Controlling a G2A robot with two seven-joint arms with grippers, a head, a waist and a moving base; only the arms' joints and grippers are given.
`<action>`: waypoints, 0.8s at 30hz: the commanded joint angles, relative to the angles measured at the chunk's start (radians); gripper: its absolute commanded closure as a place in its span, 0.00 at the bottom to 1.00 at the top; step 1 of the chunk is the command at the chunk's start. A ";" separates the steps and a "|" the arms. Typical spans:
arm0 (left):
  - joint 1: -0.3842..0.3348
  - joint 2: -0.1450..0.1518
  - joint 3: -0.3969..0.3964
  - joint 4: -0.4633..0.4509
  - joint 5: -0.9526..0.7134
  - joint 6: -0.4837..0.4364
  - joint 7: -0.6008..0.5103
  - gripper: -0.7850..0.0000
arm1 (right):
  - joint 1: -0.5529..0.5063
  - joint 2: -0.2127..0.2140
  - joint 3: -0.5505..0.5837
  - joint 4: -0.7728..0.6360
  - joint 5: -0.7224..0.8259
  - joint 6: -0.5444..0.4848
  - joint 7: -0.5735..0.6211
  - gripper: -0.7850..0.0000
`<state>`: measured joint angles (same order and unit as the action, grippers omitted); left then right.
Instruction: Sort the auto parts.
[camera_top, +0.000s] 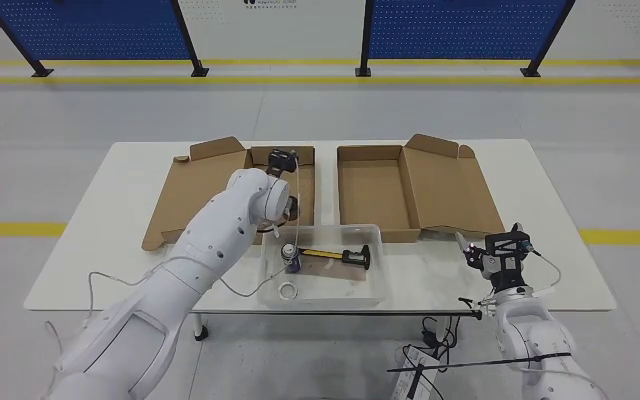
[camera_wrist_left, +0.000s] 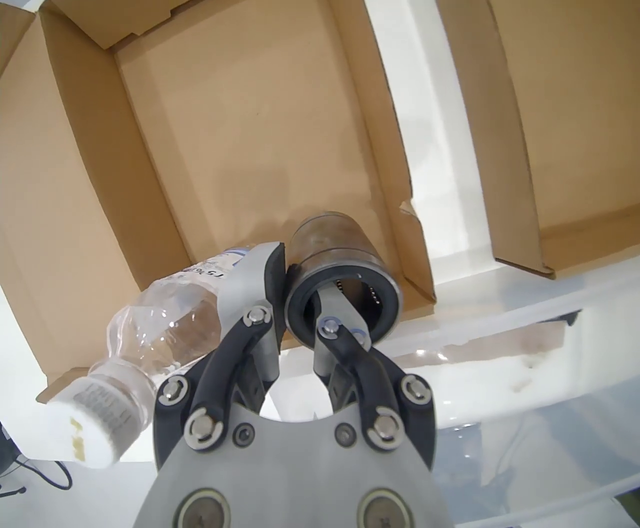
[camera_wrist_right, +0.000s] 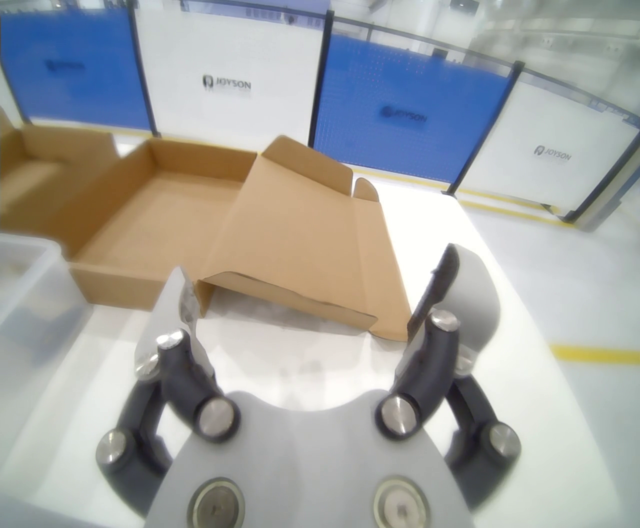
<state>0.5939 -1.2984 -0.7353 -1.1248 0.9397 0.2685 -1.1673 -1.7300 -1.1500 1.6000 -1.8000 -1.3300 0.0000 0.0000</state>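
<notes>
My left gripper (camera_wrist_left: 300, 285) is shut on a grey metal cylindrical bearing (camera_wrist_left: 340, 260), one finger inside its bore and the other on its outer wall. It holds the part above the left cardboard box (camera_wrist_left: 225, 125), near that box's corner. From above, this gripper (camera_top: 282, 160) hangs over the near right part of the left box (camera_top: 200, 195). A clear plastic bottle (camera_wrist_left: 165, 320) with a white cap lies beside the left finger. My right gripper (camera_wrist_right: 312, 272) is open and holds nothing; it stands at the table's near right (camera_top: 497, 250), in front of the right cardboard box (camera_wrist_right: 165, 220).
A clear plastic bin (camera_top: 372, 235) sits at the table's front middle with a yellow-and-black tool (camera_top: 335, 255), a dark round part (camera_top: 291, 262) and a small ring (camera_top: 288, 291). The right box (camera_top: 375, 190) has its lid flap (camera_top: 450, 190) folded out to the right.
</notes>
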 joint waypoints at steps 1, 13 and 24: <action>-0.002 -0.005 -0.003 0.015 -0.010 0.001 -0.006 1.00 | 0.000 0.000 0.000 0.000 0.000 0.000 0.000 0.00; -0.021 -0.026 -0.016 0.089 -0.049 -0.013 -0.036 1.00 | 0.000 0.000 0.000 0.000 0.000 0.000 0.000 0.00; -0.038 -0.047 0.000 0.143 -0.033 -0.032 -0.050 1.00 | 0.000 0.000 0.000 0.000 0.000 0.000 0.000 0.00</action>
<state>0.5565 -1.3432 -0.7360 -0.9886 0.9070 0.2376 -1.2179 -1.7300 -1.1500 1.6000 -1.8000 -1.3300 0.0000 0.0000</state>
